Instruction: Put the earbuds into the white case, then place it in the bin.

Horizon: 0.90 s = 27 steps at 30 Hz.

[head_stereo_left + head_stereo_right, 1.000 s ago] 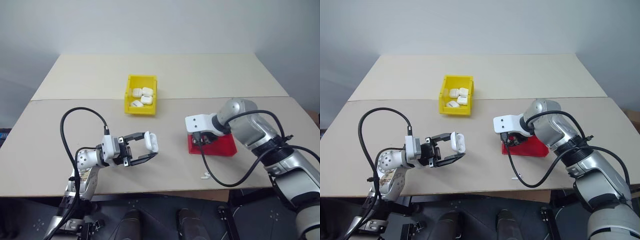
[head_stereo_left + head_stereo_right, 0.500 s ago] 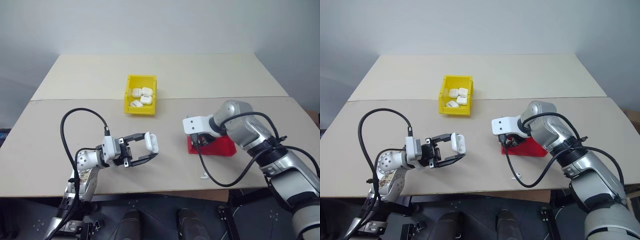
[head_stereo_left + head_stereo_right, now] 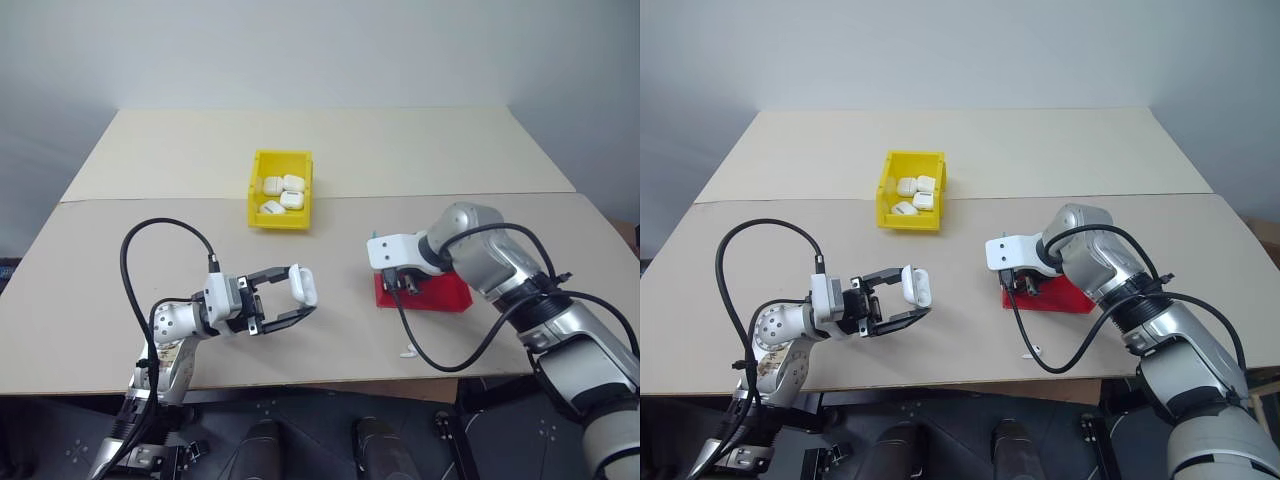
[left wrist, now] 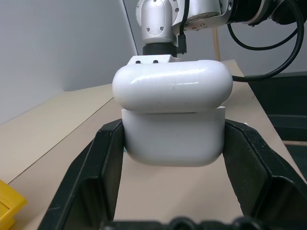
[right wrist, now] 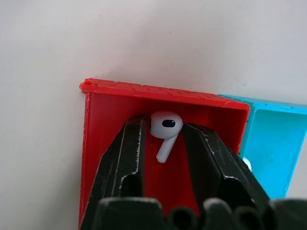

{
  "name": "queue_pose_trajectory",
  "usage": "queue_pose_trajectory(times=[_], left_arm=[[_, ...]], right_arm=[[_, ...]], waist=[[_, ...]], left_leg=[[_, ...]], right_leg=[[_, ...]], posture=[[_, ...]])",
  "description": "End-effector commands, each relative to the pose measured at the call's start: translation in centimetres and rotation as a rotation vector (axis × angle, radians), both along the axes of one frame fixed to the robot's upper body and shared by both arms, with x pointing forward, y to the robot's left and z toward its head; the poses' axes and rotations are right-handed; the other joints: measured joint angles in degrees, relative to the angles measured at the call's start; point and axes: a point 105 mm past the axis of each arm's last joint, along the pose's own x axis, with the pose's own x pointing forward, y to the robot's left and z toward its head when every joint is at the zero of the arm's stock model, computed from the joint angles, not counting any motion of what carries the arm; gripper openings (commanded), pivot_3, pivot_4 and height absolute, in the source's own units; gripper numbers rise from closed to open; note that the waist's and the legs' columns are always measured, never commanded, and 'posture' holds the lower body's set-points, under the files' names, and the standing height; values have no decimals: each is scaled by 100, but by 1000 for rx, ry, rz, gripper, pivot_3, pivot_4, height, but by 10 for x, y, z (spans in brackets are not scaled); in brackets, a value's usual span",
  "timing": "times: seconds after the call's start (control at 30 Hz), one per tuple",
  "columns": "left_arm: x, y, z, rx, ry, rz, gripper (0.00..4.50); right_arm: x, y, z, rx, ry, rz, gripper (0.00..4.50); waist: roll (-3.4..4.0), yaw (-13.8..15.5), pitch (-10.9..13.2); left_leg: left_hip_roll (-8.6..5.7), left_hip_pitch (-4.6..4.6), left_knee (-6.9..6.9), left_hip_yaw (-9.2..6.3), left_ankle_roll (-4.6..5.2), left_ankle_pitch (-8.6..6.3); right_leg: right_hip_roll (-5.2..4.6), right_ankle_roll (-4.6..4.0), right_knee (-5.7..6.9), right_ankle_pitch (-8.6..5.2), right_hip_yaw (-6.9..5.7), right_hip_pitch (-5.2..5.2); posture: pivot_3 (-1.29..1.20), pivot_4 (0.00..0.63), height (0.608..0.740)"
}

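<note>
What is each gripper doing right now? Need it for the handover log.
Left gripper: shut on the white case.
Right gripper: fingers around an earbud in the red tray; grip cannot be told.

We seem to stand in a bare robot test lab: a plain beige tabletop (image 3: 400, 150) against a blank pale grey wall (image 3: 320, 50).
</note>
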Motion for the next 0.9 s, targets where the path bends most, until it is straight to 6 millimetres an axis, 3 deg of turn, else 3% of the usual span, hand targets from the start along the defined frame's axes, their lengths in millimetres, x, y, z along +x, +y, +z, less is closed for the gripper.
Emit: queue_pose_trajectory(times=[0.03, 0.67, 0.77, 0.9], left_arm=[[-2, -1, 9, 0, -35, -3, 2781], [-2, 0, 9, -2, -36, 5, 2781], [-2, 0, 9, -2, -35, 5, 2781], [-2, 0, 9, -2, -34, 6, 2781]], right_arm=[[2, 0, 9, 9, -37, 8, 1725], [3, -3, 6, -17, -53, 36, 1725], [3, -3, 5, -16, -56, 39, 930], [3, -1, 5, -9, -54, 36, 930]], waist=[[0, -2, 0], [0, -1, 0], [0, 0, 0], [0, 0, 0]], left_leg=[[0, 0, 0, 0, 0, 0], [0, 1, 0, 0, 0, 0], [0, 1, 0, 0, 0, 0], [0, 2, 0, 0, 0, 0]], right_leg=[[0, 0, 0, 0, 0, 0], [0, 1, 0, 0, 0, 1], [0, 1, 0, 0, 0, 1], [0, 1, 0, 0, 0, 2]], posture=[[0, 150, 740], [0, 150, 740], [0, 150, 740], [0, 150, 740]])
